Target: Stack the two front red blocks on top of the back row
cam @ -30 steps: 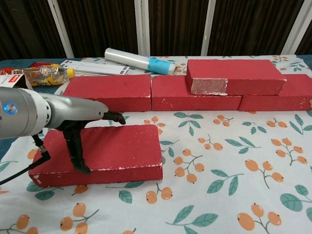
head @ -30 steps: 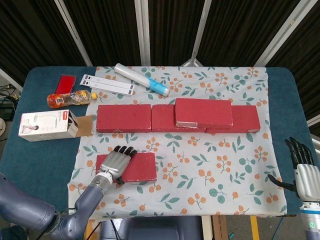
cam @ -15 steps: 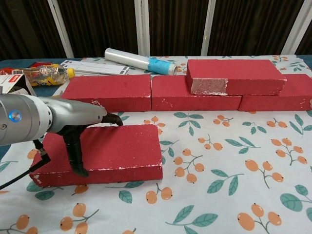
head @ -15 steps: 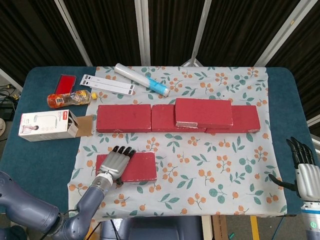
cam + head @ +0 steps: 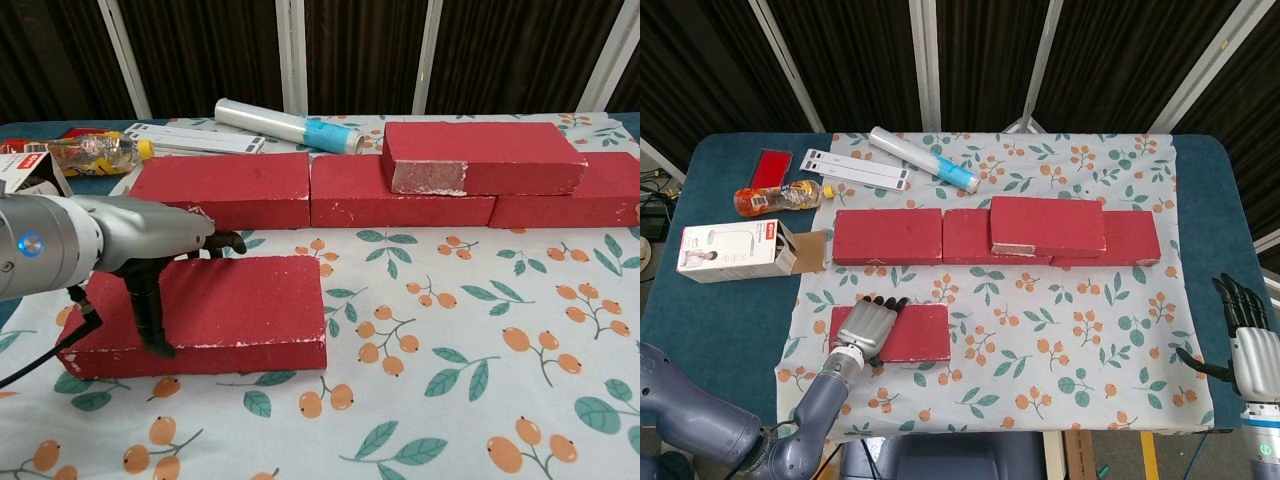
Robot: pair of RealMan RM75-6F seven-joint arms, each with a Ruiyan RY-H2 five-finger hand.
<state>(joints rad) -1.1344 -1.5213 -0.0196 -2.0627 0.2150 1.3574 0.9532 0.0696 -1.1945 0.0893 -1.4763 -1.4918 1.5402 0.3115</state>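
Note:
One front red block (image 5: 915, 333) (image 5: 245, 305) lies flat on the floral cloth at the front left. My left hand (image 5: 867, 326) (image 5: 150, 245) lies across its left part and grips it, fingers curled over the back edge and thumb (image 5: 150, 320) down the front face. The back row holds three red blocks: left (image 5: 887, 236), middle (image 5: 965, 238) and right (image 5: 1132, 240). Another red block (image 5: 1047, 225) (image 5: 485, 155) sits on top, spanning the middle and right ones. My right hand (image 5: 1248, 335) hangs open off the table's right edge, holding nothing.
Behind the row lie a foil roll with a blue label (image 5: 923, 159), a white strip (image 5: 856, 168), a red card (image 5: 771, 166) and a bottle (image 5: 778, 197). A white carton (image 5: 732, 250) with an open flap stands left of the row.
My left hand's fingers have curled down over the front block's back edge, and the block has slid slightly left. The right hand has barely moved.

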